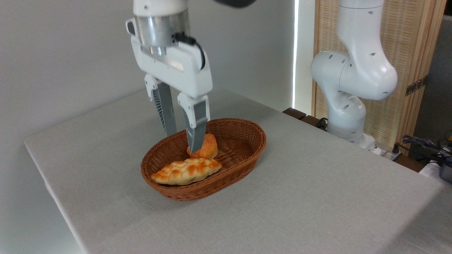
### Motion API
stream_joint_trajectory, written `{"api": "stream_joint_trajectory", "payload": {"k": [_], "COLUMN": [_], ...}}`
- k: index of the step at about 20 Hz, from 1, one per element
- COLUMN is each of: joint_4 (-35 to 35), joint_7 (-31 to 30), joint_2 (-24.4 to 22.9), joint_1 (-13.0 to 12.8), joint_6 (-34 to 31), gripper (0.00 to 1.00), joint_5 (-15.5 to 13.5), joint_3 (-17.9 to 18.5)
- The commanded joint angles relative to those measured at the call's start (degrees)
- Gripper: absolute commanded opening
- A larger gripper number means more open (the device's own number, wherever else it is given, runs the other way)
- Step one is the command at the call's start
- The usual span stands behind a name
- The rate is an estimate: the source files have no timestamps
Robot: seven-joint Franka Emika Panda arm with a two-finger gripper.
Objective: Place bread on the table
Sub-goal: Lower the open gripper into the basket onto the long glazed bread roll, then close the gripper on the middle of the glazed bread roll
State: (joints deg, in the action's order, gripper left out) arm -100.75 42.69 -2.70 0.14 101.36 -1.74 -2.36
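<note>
Bread: a long braided loaf (187,171) with pointed ends, pale cream with golden-brown toasted patches, lying on its side in the near part of the basket, its left tip close to the near-left rim.
Basket: a brown oval wicker basket (247,141) resting on the tabletop, roughly at the middle of the cloth.
Bun: a small round orange bun (208,148) sits just behind the loaf, inside the basket — the two look to be touching or nearly so.
Gripper: the white two-finger gripper (182,137) hangs from above, pointing down into the basket; its grey fingers (166,109) are spread apart and pinch nothing. The right finger's tip is in front of the bun's left side; the left finger's tip is over the basket's far-left rim.
Tabletop: a large rectangular tabletop (317,197) covered in plain light grey cloth.
Arm: the white jointed arm base (349,88) stands beyond the right far edge — in front of a pale wooden slatted screen (406,42).
</note>
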Motion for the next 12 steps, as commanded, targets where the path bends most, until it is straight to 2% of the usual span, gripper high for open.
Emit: {"api": "stream_joint_trajectory", "payload": {"k": [1, 6, 9, 12], "joint_4": [-8.65, -17.53, -23.33, -25.28], "joint_7": [0.64, 0.29, 0.64, 0.82], "joint_2": [-2.75, -3.89, -3.98, -3.54], "joint_1": [-0.32, -0.32, -0.32, -0.23], "joint_6": [4.89, 11.21, 17.71, 20.28], "gripper": [1.00, 1.00, 1.00, 1.00], "joint_5": [-0.90, -0.90, -0.99, -3.09], "joint_3": [-4.04, -6.07, -6.69, -7.92]}}
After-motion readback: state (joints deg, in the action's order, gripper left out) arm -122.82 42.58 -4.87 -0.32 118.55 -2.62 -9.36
